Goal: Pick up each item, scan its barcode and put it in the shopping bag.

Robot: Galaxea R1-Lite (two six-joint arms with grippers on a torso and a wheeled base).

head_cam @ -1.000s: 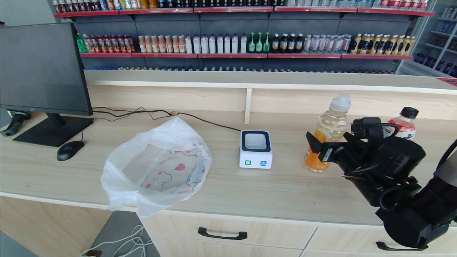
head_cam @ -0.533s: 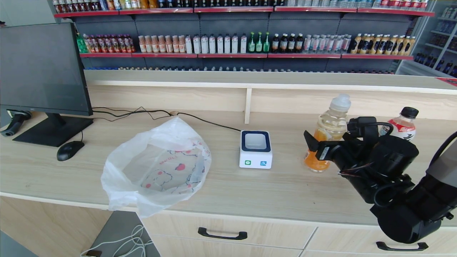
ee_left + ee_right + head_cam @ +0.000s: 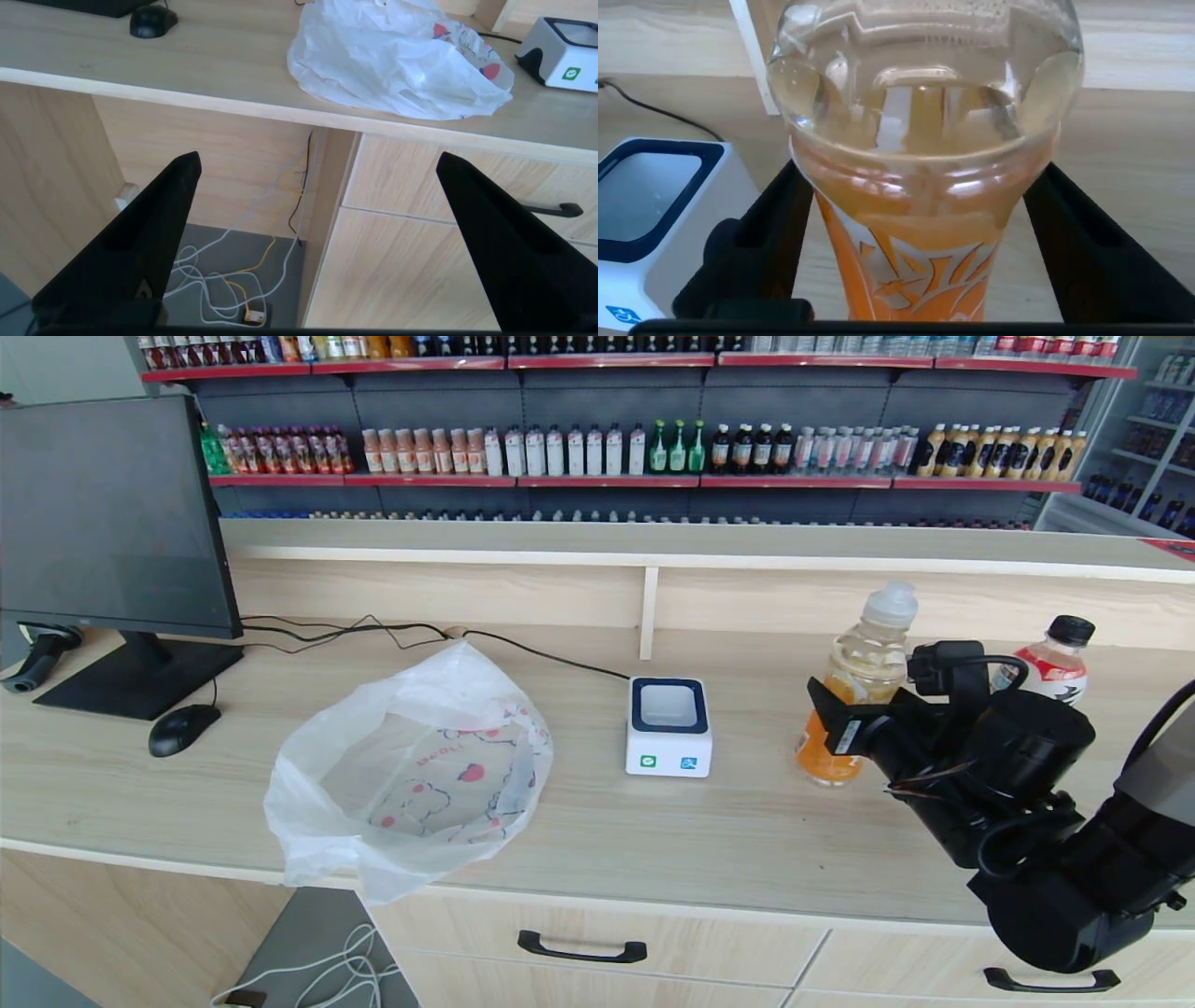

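An orange drink bottle with a white cap stands on the right of the counter. My right gripper is around its lower half, and in the right wrist view both fingers are closing on the sides of the bottle. The white barcode scanner sits mid-counter, left of the bottle. The white shopping bag lies open near the front edge. My left gripper hangs open below counter level, facing the drawers, with the bag above it.
A second bottle with a black cap and red label stands behind my right arm. A monitor, a mouse and a handheld scanner occupy the left. Cables run along the back. Stocked shelves stand beyond the counter.
My right arm moved slightly left toward the orange bottle, then its near finger closed in toward the bottle's side. Bag, scanner and the second bottle stayed put.
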